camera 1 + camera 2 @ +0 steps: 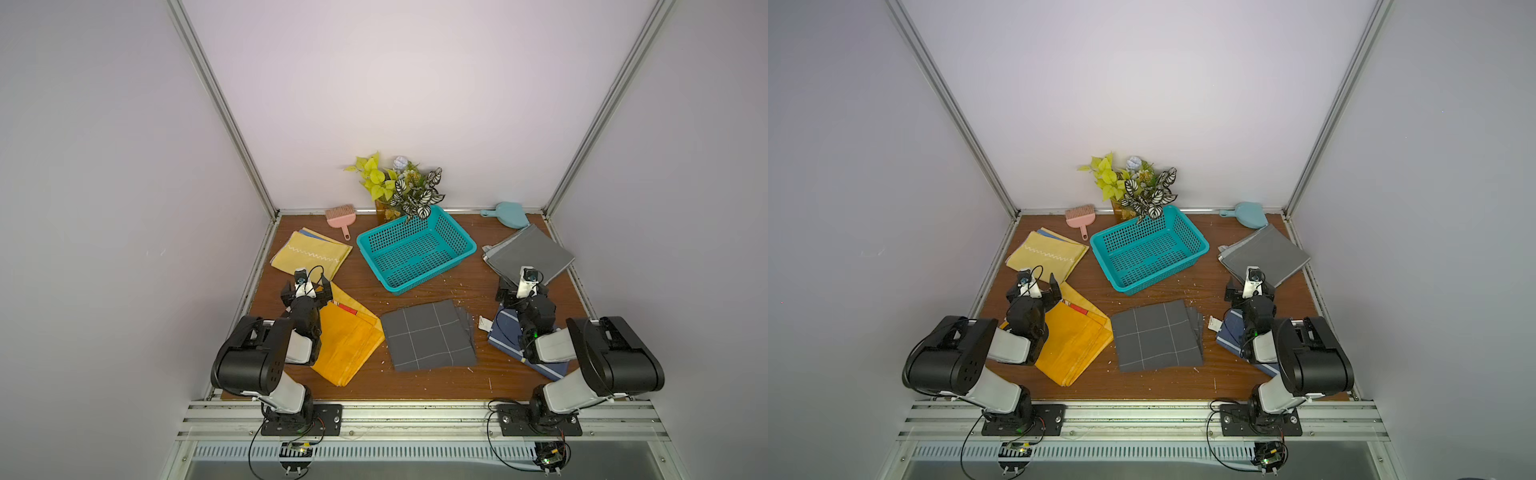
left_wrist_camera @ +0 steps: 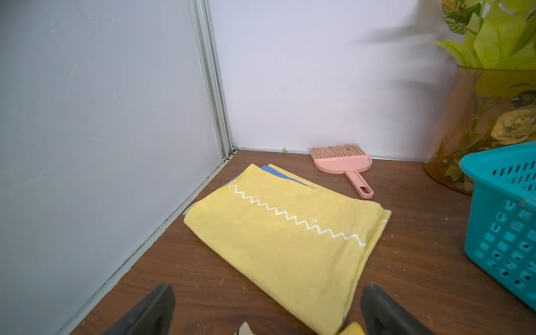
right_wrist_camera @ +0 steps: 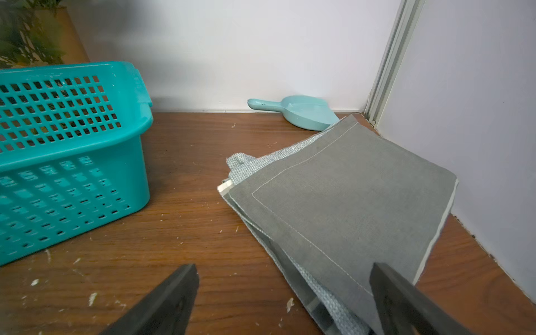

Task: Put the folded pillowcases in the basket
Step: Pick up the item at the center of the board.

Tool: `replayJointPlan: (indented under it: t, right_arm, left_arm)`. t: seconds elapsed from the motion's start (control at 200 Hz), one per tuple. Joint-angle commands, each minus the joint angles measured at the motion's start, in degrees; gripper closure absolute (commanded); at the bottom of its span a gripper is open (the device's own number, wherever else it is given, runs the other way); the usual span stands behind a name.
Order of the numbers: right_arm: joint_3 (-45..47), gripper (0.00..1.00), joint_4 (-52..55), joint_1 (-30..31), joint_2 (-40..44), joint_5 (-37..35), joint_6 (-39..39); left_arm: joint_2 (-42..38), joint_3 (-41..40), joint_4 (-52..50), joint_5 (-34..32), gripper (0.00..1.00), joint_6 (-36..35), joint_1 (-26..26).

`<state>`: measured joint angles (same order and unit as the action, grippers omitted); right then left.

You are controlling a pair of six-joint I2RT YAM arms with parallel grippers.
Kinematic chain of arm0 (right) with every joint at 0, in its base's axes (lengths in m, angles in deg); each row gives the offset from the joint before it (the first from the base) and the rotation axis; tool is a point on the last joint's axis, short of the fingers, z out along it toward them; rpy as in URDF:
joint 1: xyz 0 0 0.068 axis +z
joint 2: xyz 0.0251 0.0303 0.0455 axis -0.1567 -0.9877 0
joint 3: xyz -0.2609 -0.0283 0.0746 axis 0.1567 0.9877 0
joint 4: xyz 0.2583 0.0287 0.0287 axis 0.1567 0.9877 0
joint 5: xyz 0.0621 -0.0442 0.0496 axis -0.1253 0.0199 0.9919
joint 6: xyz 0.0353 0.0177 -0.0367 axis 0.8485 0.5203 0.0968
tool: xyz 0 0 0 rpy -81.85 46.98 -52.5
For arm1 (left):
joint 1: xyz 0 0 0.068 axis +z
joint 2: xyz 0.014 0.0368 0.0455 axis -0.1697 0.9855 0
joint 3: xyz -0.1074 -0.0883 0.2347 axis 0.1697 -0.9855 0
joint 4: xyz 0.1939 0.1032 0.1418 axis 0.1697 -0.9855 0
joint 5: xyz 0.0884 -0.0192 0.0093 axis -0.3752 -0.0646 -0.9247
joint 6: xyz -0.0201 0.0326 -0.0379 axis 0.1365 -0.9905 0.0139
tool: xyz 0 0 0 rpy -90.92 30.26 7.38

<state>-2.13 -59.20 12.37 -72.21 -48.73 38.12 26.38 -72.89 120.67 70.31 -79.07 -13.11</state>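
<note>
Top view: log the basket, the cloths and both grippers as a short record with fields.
basket: teal, back middle of the table, nothing inside
cloths: pale yellow cloth, orange cloth, checked cloth, grey cloth, navy cloth, all folded flat
left gripper: open, empty
right gripper: open, empty
back wall: brush, dustpan, plant

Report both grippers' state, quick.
Left gripper: open, holding nothing.
Right gripper: open, holding nothing.
</note>
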Motion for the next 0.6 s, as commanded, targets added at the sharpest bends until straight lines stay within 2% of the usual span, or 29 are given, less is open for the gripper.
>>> replayJointPlan:
  t: [0.0, 0.39, 0.445, 0.485, 0.545, 0.591]
  right_arm:
    - [-0.81, 0.0, -2.54, 0.0, 0.14, 0.71, -0.65]
    - [-0.93, 0.0, -2.72, -0.37, 0.53, 2.59, -0.5]
    - [-4.15, 0.0, 6.44, -0.3, 4.52, 4.26, -1.46]
    - [-9.99, 0.01, 20.27, -0.24, 9.15, 3.22, -0.96]
    - [-17.26, 0.0, 30.87, -0.28, 13.22, 0.99, 0.97]
    - [-23.53, 0.0, 38.92, -0.07, 15.67, 3.25, 1.56]
  left_arm:
    - [0.09, -0.13, 1.23, 0.56, 0.01, 0.08, 0.43]
    - [-0.06, -0.07, 1.16, 0.96, 0.01, 0.25, 0.56]
    - [-2.03, 0.62, -1.0, -0.05, 0.01, -0.22, 0.23]
    - [-6.34, 2.64, -7.84, -1.33, 0.01, -0.59, -0.27]
    - [-14.0, 7.28, -21.34, -5.79, 0.01, 2.01, -0.97]
    - [-18.7, 11.8, -33.55, -4.13, 0.03, 5.99, -0.48]
